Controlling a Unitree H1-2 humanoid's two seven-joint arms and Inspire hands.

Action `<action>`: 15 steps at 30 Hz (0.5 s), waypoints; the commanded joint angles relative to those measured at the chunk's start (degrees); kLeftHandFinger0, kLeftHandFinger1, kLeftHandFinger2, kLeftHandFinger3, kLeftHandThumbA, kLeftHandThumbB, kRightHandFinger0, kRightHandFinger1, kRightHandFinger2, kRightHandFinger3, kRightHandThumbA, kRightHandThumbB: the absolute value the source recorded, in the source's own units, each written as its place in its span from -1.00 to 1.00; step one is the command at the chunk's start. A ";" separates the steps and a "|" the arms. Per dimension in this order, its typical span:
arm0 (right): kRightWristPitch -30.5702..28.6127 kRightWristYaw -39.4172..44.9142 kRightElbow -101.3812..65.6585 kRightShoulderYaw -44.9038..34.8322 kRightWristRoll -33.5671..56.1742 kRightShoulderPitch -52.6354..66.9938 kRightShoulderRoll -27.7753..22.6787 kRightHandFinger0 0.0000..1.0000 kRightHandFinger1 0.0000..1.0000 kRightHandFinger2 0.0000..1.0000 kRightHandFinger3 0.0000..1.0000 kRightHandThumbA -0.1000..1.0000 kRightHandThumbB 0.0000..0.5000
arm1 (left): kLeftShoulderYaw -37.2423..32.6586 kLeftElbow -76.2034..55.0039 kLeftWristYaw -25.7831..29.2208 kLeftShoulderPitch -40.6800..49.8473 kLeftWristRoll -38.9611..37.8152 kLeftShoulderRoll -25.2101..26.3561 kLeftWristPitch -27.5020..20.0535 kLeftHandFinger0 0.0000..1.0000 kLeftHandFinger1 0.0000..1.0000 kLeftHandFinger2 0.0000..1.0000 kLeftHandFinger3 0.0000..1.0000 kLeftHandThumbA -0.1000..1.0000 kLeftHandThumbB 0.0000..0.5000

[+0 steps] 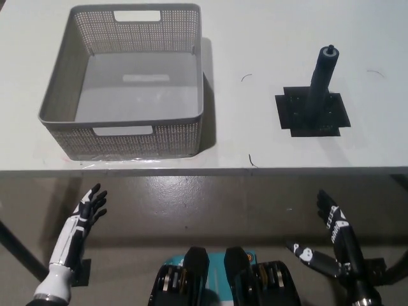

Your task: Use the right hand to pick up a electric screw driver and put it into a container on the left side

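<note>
Your right hand (335,220) hangs below the near edge of the tabletop (255,38), its fingers (325,201) spread apart and holding nothing, palm raised over the floor (210,210). Straight up-picture from those fingers, well apart from them, you have the electric screw driver (322,80) standing upright on a black square mat (312,113) on the tabletop (dark grey body, a small tip at its top end, tilted very slightly toward the far right). Nothing touches it. Across from your right hand, at the lower left, your white left hand (89,210) rests below the tabletop edge too, its dark fingers (99,194) likewise splayed and empty. Up-picture from the left hand, and far to the left of your right fingers, sits the container (121,137): a grey perforated basket with handle cut-outs in its near and far walls, standing close to the near edge with only its bare floor showing inside. The basket and the mat are well apart, with bare white tabletop between them (a couple of thin dark marks there).
</note>
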 commanded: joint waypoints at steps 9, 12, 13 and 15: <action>-4.52 -4.37 -14.10 1.63 -3.62 7.19 1.95 1.00 1.00 1.00 1.00 1.00 -0.09 | -1.19 -6.52 -1.64 5.08 -1.95 -1.09 -4.59 1.00 1.00 1.00 1.00 1.00 -0.37; -4.52 -6.19 -17.23 2.01 -4.67 7.94 2.25 1.00 1.00 1.00 1.00 1.00 -0.07 | -1.65 -6.84 -1.53 6.11 -1.37 -1.35 -5.72 1.00 1.00 1.00 1.00 1.00 -0.31; -4.52 -6.85 -18.85 2.12 -4.98 8.17 2.50 1.00 1.00 1.00 1.00 1.00 -0.05 | -1.87 -6.95 -1.40 6.66 -0.98 -1.45 -6.23 1.00 1.00 1.00 1.00 1.00 -0.31; -4.52 -8.07 -20.78 2.58 -6.00 7.95 2.37 1.00 1.00 1.00 1.00 1.00 -0.13 | -2.15 -7.20 -1.51 7.38 -0.91 -1.36 -6.55 1.00 1.00 1.00 1.00 1.00 -0.31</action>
